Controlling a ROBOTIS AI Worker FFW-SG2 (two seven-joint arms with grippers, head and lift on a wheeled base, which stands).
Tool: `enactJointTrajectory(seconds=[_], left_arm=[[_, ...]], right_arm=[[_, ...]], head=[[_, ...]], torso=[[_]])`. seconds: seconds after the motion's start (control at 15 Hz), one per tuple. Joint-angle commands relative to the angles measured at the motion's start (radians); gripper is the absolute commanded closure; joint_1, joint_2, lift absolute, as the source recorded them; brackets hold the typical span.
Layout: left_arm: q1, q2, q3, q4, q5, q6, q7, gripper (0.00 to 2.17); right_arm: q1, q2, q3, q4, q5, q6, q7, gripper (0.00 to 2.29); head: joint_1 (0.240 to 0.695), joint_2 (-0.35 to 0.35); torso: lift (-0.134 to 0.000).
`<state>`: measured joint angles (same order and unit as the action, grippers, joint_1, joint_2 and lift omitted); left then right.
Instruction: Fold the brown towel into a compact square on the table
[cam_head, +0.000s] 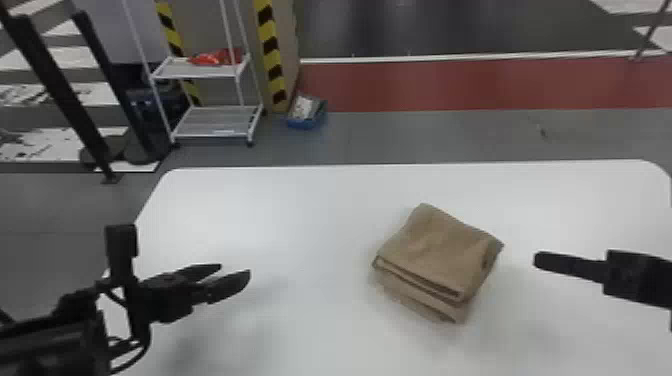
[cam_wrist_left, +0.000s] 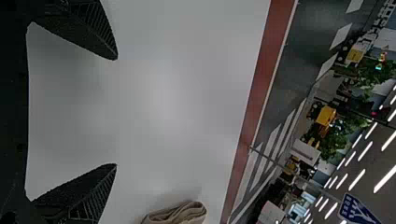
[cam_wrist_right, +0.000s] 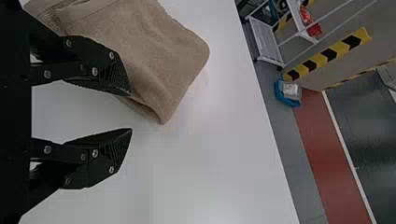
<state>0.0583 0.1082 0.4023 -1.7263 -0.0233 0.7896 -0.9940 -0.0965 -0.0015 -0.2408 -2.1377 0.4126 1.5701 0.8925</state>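
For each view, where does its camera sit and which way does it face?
Head view: on the robot's head, facing forward and down at the table and brown towel; left gripper and right gripper show.
Left wrist view: on the left wrist, facing past that gripper's spread fingers, across the table toward the red floor strip.
Right wrist view: on the right wrist, facing past its parted fingers over the towel and table.
Shared: head and right wrist views both include the white rack.
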Motion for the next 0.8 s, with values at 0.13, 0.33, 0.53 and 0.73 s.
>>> enactJointTrajectory(seconds=[0.13, 0.33, 0.53, 0.73], left_arm=[[-0.006, -0.018, -0.108, -0.001, 0.115, -0.069, 0.035, 0.08], [-0.018, -0.021, -0.224, -0.003, 0.129, -0.207, 0.032, 0.97], [-0.026, -0.030, -0.345, -0.027, 0.120, -0.210, 0.084, 2.14], [-0.026, -0.036, -0.488, -0.026, 0.085, -0.342, 0.098, 2.14]], right_arm=[[0.127, 0.000, -0.264, -0.116, -0.106, 0.002, -0.001, 0.09], [0.202, -0.002, -0.442, -0.199, -0.205, 0.002, 0.017, 0.09], [0.271, 0.002, -0.537, -0.238, -0.281, 0.002, 0.022, 0.09], [0.313, 0.002, -0.571, -0.251, -0.311, 0.002, 0.031, 0.09]], head=[[0.695, -0.031], [0.695, -0.158], [0.695, -0.301], [0.695, -0.350]], torso=[[-0.124], [-0.124], [-0.124], [-0.124]])
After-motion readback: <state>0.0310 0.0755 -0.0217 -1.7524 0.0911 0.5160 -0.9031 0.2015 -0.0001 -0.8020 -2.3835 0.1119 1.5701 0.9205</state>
